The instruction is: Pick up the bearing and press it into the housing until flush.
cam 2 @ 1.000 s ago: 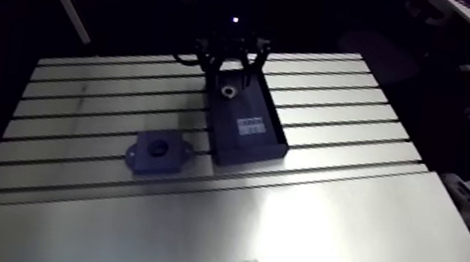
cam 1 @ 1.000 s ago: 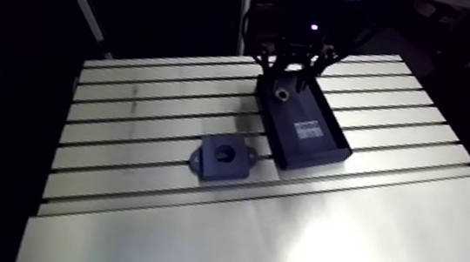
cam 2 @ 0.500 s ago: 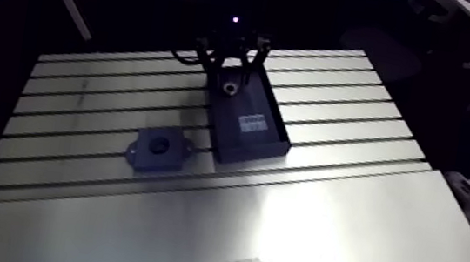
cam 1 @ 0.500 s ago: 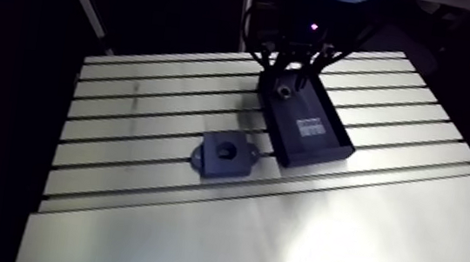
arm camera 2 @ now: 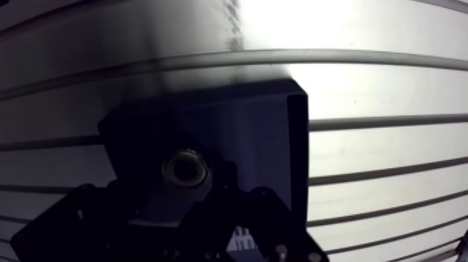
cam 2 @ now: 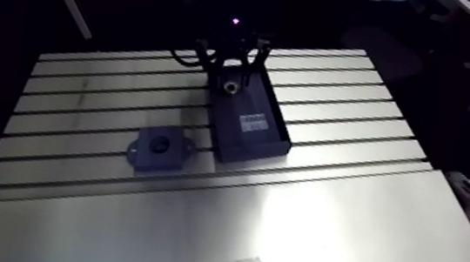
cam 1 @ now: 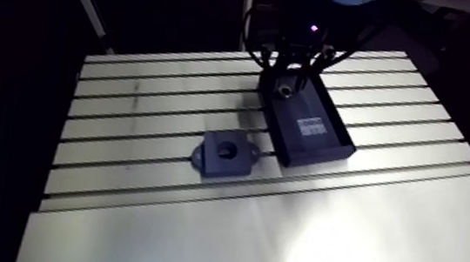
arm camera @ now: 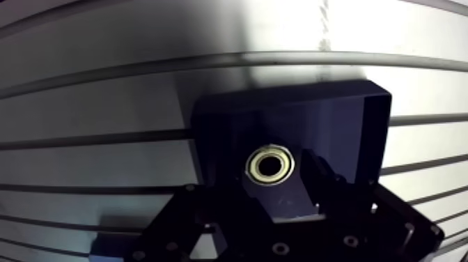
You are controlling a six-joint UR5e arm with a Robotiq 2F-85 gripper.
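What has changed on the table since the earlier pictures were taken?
The gripper has sunk a little toward the bearing in the black tray, fingers open on either side. Nothing is gripped yet. Bearing, tray and housing lie where they were.

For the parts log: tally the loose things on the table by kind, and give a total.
bearing: 1
housing: 1
tray: 1
Total: 3

Slotted table carries housing and black tray.
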